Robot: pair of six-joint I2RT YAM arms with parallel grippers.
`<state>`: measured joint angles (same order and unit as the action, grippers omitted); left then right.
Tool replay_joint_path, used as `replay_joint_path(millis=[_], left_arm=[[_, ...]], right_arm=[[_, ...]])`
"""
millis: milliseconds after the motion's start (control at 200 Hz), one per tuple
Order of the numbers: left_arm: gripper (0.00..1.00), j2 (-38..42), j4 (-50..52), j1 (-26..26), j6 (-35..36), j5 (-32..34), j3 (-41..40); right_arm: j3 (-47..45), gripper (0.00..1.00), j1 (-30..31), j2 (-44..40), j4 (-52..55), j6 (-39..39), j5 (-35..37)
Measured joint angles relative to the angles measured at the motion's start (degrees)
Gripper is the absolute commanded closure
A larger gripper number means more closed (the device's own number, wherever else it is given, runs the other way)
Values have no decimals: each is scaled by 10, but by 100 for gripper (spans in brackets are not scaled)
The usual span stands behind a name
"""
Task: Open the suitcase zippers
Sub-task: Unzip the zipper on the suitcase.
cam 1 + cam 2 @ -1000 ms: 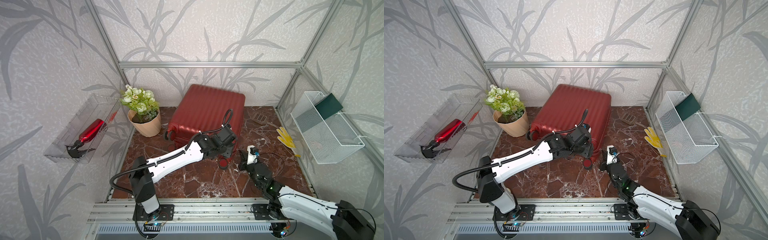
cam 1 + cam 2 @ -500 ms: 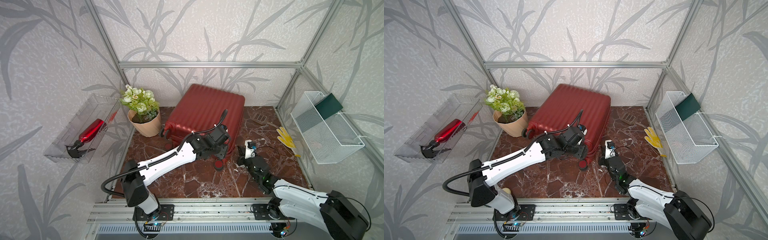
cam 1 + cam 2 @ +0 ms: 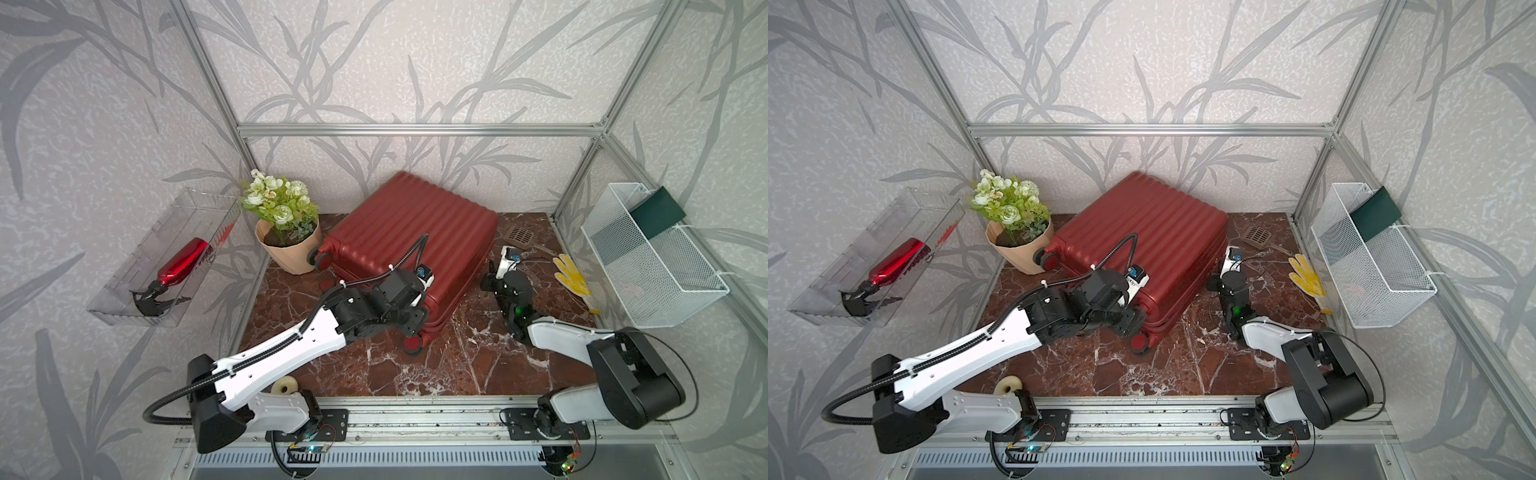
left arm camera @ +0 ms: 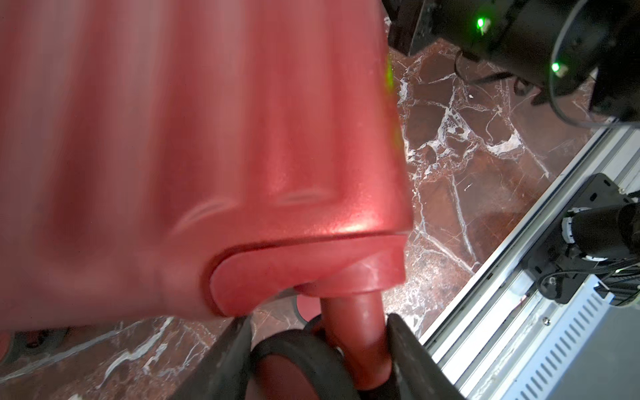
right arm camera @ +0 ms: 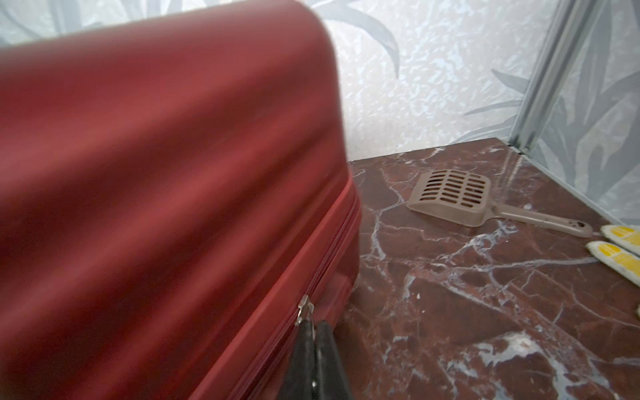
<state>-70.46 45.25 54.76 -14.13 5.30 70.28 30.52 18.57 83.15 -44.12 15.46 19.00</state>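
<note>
With the left end effector (image 4: 317, 318) clamped on the suitcase (image 5: 156, 156) wheel (image 4: 298, 360) as a brace, the right end effector (image 5: 314, 325), pinched on the zipper pull (image 5: 304, 309), should draw straight along the zippers (image 5: 332, 249) ahead of it.

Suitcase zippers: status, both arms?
Left gripper clamps caster wheel. Right gripper shut on zipper pull; suitcase zipper track beyond looks closed. Flower pot close by far corner.

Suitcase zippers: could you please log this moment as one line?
left hand: grips suitcase caster | right hand: pinches zipper pull
</note>
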Motion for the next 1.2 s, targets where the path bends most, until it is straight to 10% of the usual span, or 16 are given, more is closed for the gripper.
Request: replay_joint_path(millis=[290, 750, 1065, 1200], left_arm=[[100, 79, 29, -139, -14, 61, -30], [98, -135, -22, -199, -20, 56, 28], [66, -311, 28, -287, -22, 86, 287], [50, -270, 25, -267, -19, 94, 288]], right_arm=[[-11, 100, -30, -40, 36, 11, 0], [-140, 100, 34, -355, 239, 11, 90], [-136, 100, 240, -409, 348, -24, 221], [-123, 100, 276, -393, 358, -22, 224]])
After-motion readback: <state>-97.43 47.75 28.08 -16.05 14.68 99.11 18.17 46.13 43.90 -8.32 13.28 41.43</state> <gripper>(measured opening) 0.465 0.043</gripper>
